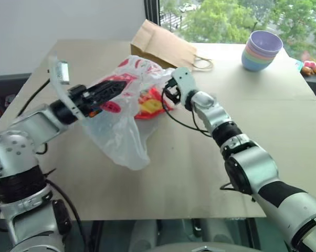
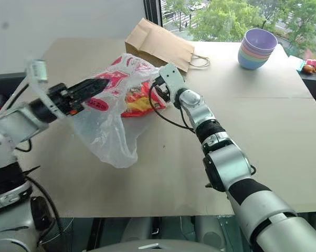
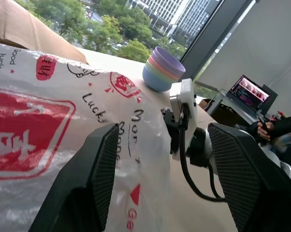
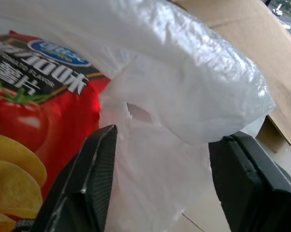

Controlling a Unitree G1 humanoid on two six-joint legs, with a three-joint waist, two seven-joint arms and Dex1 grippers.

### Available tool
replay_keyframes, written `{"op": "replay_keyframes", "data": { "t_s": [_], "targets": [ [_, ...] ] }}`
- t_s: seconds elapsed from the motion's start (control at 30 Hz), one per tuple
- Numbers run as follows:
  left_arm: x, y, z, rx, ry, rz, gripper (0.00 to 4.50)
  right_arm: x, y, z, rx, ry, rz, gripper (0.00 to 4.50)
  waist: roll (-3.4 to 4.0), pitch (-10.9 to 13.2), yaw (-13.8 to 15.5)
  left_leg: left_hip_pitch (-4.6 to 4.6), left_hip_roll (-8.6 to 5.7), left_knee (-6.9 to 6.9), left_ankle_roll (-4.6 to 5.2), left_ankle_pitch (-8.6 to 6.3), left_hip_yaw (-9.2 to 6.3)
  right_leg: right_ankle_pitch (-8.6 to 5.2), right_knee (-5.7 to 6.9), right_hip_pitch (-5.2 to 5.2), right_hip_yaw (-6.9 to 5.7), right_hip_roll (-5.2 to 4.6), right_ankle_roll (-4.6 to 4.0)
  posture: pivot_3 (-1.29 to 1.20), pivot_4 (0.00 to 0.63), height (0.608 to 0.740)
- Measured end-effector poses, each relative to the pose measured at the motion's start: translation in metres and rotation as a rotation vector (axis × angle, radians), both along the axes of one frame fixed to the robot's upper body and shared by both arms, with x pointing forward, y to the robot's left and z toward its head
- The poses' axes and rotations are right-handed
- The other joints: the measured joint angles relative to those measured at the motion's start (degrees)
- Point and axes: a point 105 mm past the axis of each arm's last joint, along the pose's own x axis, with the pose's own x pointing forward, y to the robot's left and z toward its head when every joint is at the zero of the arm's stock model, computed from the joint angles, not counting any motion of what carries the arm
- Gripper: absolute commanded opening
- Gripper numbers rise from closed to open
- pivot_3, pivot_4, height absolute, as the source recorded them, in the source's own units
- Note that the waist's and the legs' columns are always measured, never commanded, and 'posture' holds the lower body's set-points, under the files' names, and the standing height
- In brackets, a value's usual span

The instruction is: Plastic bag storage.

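The plastic bag [image 1: 121, 118], thin, crinkled and translucent with red print, is draped over the table [image 1: 174, 178]. Its film lies between the parted jaws of the right gripper [image 4: 160, 183]. A glossy red chip packet [image 4: 34, 130] is seen beside the right jaws.

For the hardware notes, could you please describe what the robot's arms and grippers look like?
Both arms are silver-grey metal with black joint bands. The left gripper and right gripper each have two black fingers with finely ribbed pads. White housings sit at the wrists, and thin black cables loop beside both forearms.
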Motion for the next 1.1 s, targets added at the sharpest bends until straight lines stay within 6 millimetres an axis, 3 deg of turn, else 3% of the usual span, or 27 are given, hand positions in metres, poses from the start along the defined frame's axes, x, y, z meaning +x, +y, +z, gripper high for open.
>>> {"op": "replay_keyframes", "data": {
  "t_s": [0.1,0.27,0.3,0.4,0.6,0.8,0.93,1.1],
  "targets": [
    [-0.022,0.003,-0.02,0.029,0.082,-0.045,3.11,-0.001,-0.003,-0.009,-0.007,0.024,-0.018,4.34,0.01,0.01,-0.16,-0.02,-0.01,-0.02,0.0,0.0,-0.02,0.0,-0.01,-0.01,-0.04,-0.06,0.0,0.0,0.15,0.74],
    [-0.041,0.011,-0.044,0.058,0.17,-0.043,3.11,0.006,-0.011,-0.026,-0.045,0.097,-0.104,4.34,0.04,0.03,-0.32,0.01,-0.03,-0.01,-0.02,0.01,-0.06,0.0,0.01,0.0,-0.1,-0.07,-0.02,0.0,0.15,0.74],
    [-0.047,0.01,-0.05,0.075,0.187,-0.051,3.11,0.007,-0.009,-0.028,-0.028,0.13,-0.112,4.11,0.05,0.03,-0.36,0.02,-0.03,-0.01,-0.03,0.02,-0.05,0.01,0.01,0.0,-0.09,-0.06,-0.03,0.0,0.15,0.74],
    [-0.06,0.006,-0.062,0.109,0.219,-0.082,3.11,0.007,-0.003,-0.025,0.018,0.168,-0.108,3.02,0.05,0.03,-0.43,0.01,-0.02,-0.01,-0.03,0.02,-0.06,0.0,-0.01,0.0,-0.11,-0.05,-0.04,0.0,0.15,0.74],
    [-0.086,0.0,-0.086,0.187,0.283,-0.112,3.11,0.01,-0.008,-0.015,0.115,0.186,-0.087,0.07,0.11,0.07,-0.3,-0.02,-0.02,-0.08,-0.03,0.01,-0.08,0.0,-0.09,0.01,-0.15,-0.14,-0.04,0.0,0.15,0.74],
    [-0.091,-0.019,-0.097,0.174,0.275,-0.13,3.11,0.011,-0.014,-0.012,0.136,0.186,-0.078,0.07,0.15,0.08,-0.31,0.01,-0.04,-0.06,-0.03,0.01,-0.06,0.01,-0.07,0.02,-0.15,-0.14,-0.04,0.0,0.15,0.74],
    [-0.097,-0.037,-0.112,0.168,0.357,-0.187,3.11,0.012,-0.02,-0.012,0.139,0.177,-0.086,0.07,0.14,0.08,-0.32,0.01,-0.04,-0.04,-0.03,0.01,-0.05,0.01,-0.05,0.03,-0.13,-0.12,-0.04,0.0,0.15,0.74],
    [-0.09,-0.038,-0.115,0.178,0.372,-0.178,3.11,0.015,-0.032,-0.01,0.138,0.162,-0.108,0.07,0.18,0.1,-0.28,0.01,-0.08,-0.03,-0.02,0.01,-0.07,0.01,-0.05,0.04,-0.14,-0.08,-0.04,0.0,0.15,0.74]
  ]
}}
